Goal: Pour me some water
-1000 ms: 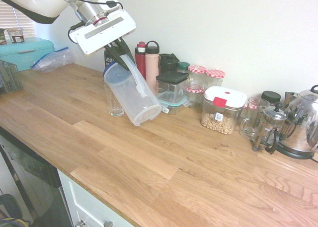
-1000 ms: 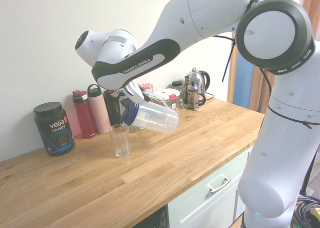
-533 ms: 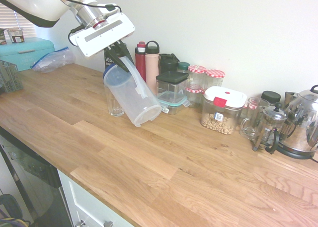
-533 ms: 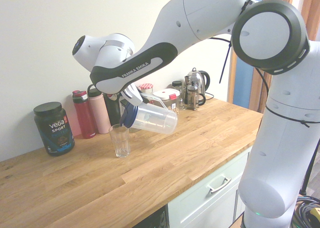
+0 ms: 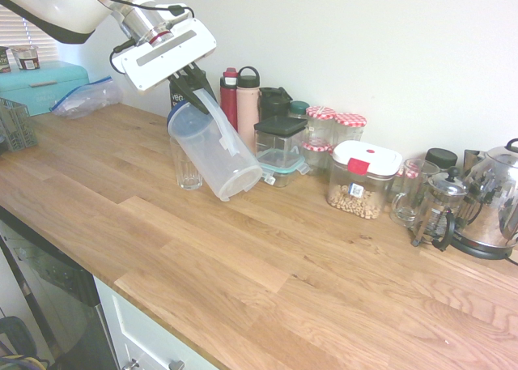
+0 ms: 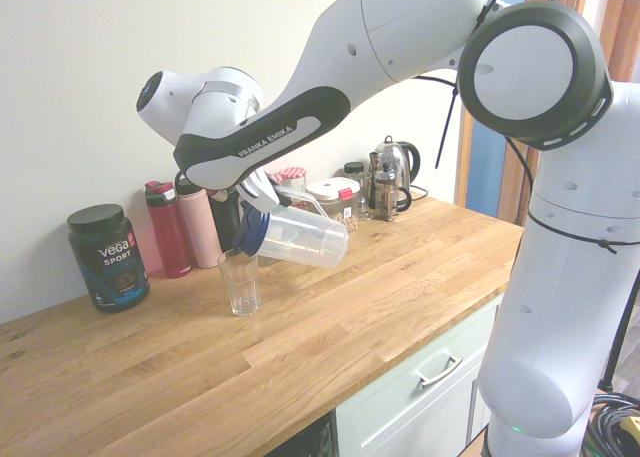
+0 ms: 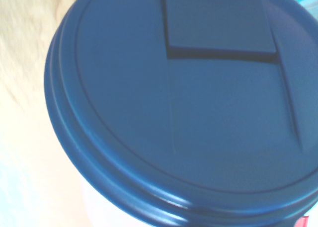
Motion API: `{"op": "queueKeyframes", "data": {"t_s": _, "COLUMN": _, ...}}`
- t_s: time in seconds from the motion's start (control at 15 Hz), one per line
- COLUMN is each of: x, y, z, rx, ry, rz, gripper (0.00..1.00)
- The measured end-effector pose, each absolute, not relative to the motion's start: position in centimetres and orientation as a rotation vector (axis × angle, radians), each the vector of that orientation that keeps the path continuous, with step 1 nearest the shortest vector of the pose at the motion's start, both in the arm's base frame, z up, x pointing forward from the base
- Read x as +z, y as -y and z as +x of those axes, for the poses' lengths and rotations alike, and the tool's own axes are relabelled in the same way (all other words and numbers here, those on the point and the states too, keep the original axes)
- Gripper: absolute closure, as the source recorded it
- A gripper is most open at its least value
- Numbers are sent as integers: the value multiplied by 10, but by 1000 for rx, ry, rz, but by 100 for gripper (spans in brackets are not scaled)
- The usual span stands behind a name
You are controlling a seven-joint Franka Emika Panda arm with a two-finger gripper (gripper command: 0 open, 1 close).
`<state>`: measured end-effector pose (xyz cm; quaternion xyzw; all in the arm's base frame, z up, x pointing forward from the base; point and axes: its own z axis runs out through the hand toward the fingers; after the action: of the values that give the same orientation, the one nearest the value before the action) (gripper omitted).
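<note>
In the first exterior view, a clear plastic pitcher is held tilted above the wooden counter: its long axis slopes from the blue-lidded mouth, up beside the gripper, down to the base nearer the jars. The mouth is turned toward a drinking glass standing just behind it. The jaws are seen clamped shut on the pitcher's handle, so the pitcher hangs below them. No writing can be read here.

In the second exterior view, the pitcher lies nearly level, its blue lid just above the rim of the glass. "FRANKA EMIKA" is printed on the arm, and "Vega Sport" on a black tub by the wall.

In the wrist view, the frame is filled by the blue lid, blurred.
</note>
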<state>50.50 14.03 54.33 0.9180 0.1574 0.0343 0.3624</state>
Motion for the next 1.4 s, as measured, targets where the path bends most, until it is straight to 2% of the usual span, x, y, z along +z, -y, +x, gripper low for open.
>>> {"op": "queueKeyframes", "data": {"t_s": 0.27, "x": 596, "y": -82, "z": 468, "rx": 222, "ry": -211, "rz": 2584, "gripper": 100}}
{"op": "queueKeyframes", "data": {"t_s": 0.67, "x": 574, "y": 52, "z": 382, "rx": 276, "ry": 228, "rz": 2847, "gripper": 100}}
{"op": "queueKeyframes", "data": {"t_s": 1.0, "x": 557, "y": 153, "z": 377, "rx": 408, "ry": 647, "rz": 2888, "gripper": 100}}
{"op": "queueKeyframes", "data": {"t_s": 1.4, "x": 556, "y": 170, "z": 384, "rx": 714, "ry": 1062, "rz": 2829, "gripper": 100}}
